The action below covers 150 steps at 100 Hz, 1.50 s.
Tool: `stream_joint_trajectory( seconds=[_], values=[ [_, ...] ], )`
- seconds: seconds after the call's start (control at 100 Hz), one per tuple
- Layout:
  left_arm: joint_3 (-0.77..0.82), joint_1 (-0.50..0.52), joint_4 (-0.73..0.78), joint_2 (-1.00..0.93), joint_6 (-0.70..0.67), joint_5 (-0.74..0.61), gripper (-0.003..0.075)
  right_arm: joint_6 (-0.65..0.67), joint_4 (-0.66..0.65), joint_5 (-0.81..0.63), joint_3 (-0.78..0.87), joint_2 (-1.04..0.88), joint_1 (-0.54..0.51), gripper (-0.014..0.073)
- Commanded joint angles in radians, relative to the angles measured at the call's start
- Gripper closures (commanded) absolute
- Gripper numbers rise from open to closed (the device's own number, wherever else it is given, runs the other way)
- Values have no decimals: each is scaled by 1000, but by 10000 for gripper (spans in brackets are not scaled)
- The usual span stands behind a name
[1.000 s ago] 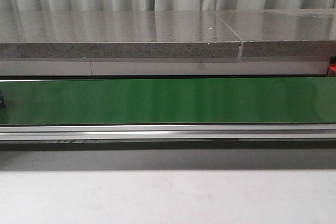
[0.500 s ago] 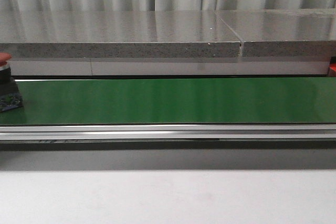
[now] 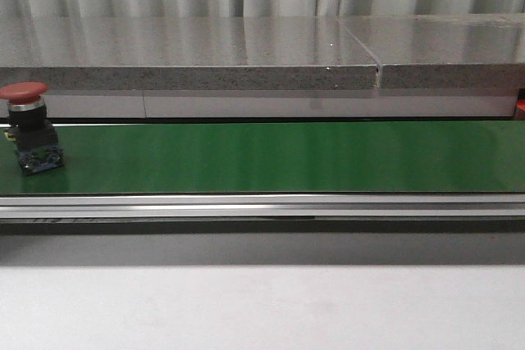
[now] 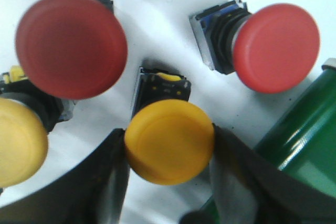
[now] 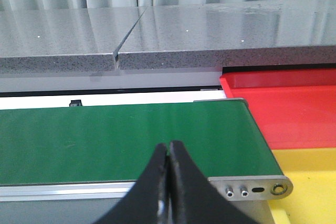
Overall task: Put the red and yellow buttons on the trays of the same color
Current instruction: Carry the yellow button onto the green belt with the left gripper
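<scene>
Left gripper [image 4: 169, 148] brackets a yellow button [image 4: 169, 148], grasp unconfirmed; red button [image 3: 31, 129] rides the belt [image 3: 287, 157]; right gripper [image 5: 169, 167], closed and empty, must open.

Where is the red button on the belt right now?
Front view: the red button stands upright at the far left end of the green belt.

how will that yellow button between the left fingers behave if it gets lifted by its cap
The yellow button has a smooth, rounded cap, so the left gripper fingers bracketing it may slip unless they squeeze squarely. It looks like rigid plastic, unlikely to flex. With its wide cap over a narrower dark body, it probably tips easily once set down.
</scene>
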Motion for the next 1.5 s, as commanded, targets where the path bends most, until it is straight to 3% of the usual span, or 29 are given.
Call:
stream_joint_trajectory(
  seconds=[0.0, 0.68, 1.02, 1.32, 1.39, 1.49],
  values=[
    [-31, -1, -7, -90, 36, 3, 478, -5, -7, -83, -16, -10, -1, 660],
    [-29, -34, -4, -344, 162, 102, 480, -5, -7, -83, -16, -10, -1, 660],
    [6, -165, -2, -352, 164, 88, 480, -5, -7, -83, -16, -10, -1, 660],
    [48, -182, 0, -314, 165, 77, 477, -5, -7, -83, -16, -10, -1, 660],
    [48, -182, -5, -306, 167, 79, 459, -5, -7, -83, -16, -10, -1, 660],
    [48, -182, -4, -300, 167, 83, 368, -5, -7, -83, -16, -10, -1, 660]
  ],
)
